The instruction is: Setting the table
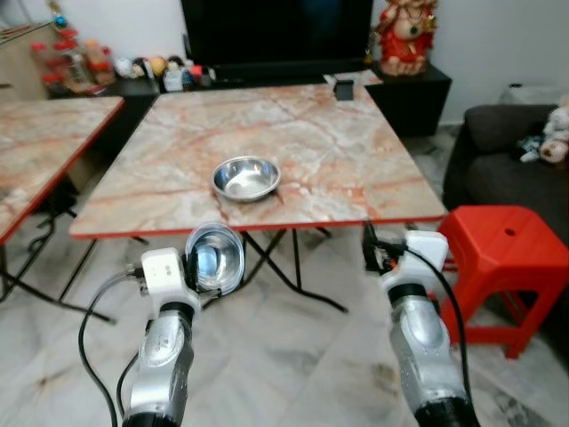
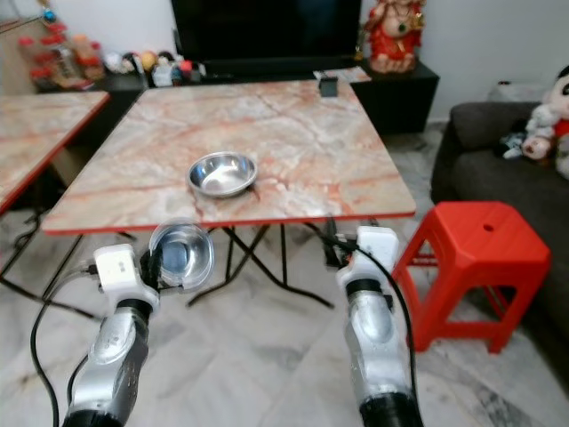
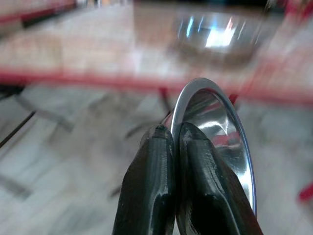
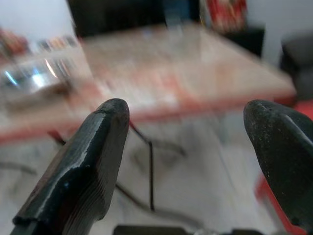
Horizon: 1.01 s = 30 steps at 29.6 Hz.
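Currently: left pincer clamped on rim of a steel bowl, held off the counter edge; second steel bowl on counter at 12 o'clock, nearer left arm; right pincer wide open, empty

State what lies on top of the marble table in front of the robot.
On the marble table sit a steel bowl near the front edge and a small dark box at the far edge. Nothing covers either; the bowl looks empty.
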{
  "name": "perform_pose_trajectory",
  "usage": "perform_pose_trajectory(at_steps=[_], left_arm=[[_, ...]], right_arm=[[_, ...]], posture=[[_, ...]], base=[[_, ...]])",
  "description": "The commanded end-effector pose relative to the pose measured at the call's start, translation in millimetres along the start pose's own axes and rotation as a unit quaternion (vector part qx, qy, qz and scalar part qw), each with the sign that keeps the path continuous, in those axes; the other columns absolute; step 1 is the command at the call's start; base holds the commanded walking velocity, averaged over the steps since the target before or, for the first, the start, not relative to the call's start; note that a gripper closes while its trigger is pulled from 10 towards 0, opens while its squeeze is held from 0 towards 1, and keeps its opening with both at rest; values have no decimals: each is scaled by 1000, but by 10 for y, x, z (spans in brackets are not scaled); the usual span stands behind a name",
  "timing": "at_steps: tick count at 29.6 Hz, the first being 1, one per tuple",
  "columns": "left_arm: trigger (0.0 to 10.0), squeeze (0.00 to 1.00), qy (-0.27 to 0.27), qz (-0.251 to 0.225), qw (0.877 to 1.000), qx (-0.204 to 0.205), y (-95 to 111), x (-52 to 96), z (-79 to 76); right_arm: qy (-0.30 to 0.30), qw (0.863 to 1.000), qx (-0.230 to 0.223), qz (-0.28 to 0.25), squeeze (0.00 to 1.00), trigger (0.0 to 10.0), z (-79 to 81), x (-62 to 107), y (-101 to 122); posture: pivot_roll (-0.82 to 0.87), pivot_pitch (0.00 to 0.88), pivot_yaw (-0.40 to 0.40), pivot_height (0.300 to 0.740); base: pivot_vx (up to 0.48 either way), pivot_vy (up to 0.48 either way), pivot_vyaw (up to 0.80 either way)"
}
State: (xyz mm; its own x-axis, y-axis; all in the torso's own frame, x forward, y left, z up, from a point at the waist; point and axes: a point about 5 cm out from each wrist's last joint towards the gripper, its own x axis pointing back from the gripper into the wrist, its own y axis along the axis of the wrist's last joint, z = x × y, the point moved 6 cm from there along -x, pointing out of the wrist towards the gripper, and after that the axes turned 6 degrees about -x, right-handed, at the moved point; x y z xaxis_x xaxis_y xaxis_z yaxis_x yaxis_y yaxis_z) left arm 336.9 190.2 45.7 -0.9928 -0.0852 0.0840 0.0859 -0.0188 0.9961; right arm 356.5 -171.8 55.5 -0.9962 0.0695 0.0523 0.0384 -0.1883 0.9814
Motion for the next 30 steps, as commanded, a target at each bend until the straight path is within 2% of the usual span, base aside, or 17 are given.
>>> perform_pose_trajectory(at_steps=[1, 3, 4, 7, 8, 9, 10, 12, 13, 14, 17, 21, 27, 30], left_arm=[[10000, 0, 13, 49, 998, -20, -306, 102, 188], [10000, 0, 23, 92, 995, -31, -540, 190, 298], [10000, 0, 33, 156, 987, -20, -852, 326, 391], [10000, 0, 34, 261, 965, -23, -1342, 664, 488], [10000, 0, 32, 279, 960, -23, -1424, 740, 501], [10000, 0, 32, 279, 960, -23, -1424, 740, 501], [10000, 0, 29, 307, 951, -29, -1559, 891, 520], [10000, 0, 28, 358, 933, -39, -1757, 1116, 558], [10000, 0, 28, 358, 933, -39, -1757, 1116, 558], [10000, 0, 30, 376, 925, -41, -1827, 1199, 568], [10000, 0, 33, 396, 917, -37, -1904, 1294, 576], [10000, 0, 26, 405, 913, -37, -1939, 1324, 538], [10000, 0, 24, 402, 914, -37, -1930, 1288, 508], [10000, 0, 34, 380, 924, -31, -1871, 1214, 518]], right_arm=[[-16, 999, -13, 42, 0, 10000, -86, 62, -247], [-32, 997, -17, 75, 0, 10000, -198, 129, -432], [-49, 992, -16, 113, 0, 10000, -312, 220, -632], [-69, 984, -10, 161, 0, 10000, -453, 380, -880], [-73, 983, -9, 171, 0, 10000, -479, 414, -928], [-73, 983, -9, 171, 0, 10000, -479, 414, -928], [-84, 979, -17, 186, 0, 10000, -550, 494, -1016], [-95, 970, -6, 223, 0, 10000, -646, 645, -1188], [-95, 970, -6, 223, 0, 10000, -646, 645, -1188], [-102, 965, -5, 240, 0, 10000, -694, 731, -1273], [-113, 958, -4, 264, 0, 10000, -757, 860, -1388], [-132, 946, -14, 297, 0, 10000, -837, 1049, -1536], [-134, 940, -19, 312, 0, 10000, -831, 1125, -1607], [-139, 936, -21, 323, 0, 10000, -838, 1181, -1654]], posture=[[-42, 0, 19, 740], [-41, 0, 23, 740], [-40, 0, 27, 740], [-49, 0, 28, 740], [-51, 0, 30, 740], [-51, 0, 30, 740], [-54, 0, 31, 740], [-54, 0, 35, 740], [-54, 0, 35, 740], [-52, 0, 33, 740], [-58, 0, 36, 740], [-69, 0, 42, 740], [-67, 0, 39, 740], [-61, 0, 33, 740]], base=[[0, 0, 0], [0, 0, 0], [0, 0, 0], [0, 0, 0], [0, 0, 0], [0, 0, 0], [304, 0, 0], [339, 0, 0], [375, 0, 0], [480, 0, 0], [480, 0, 0], [480, 0, 0], [437, 0, 0], [385, 0, 0]])
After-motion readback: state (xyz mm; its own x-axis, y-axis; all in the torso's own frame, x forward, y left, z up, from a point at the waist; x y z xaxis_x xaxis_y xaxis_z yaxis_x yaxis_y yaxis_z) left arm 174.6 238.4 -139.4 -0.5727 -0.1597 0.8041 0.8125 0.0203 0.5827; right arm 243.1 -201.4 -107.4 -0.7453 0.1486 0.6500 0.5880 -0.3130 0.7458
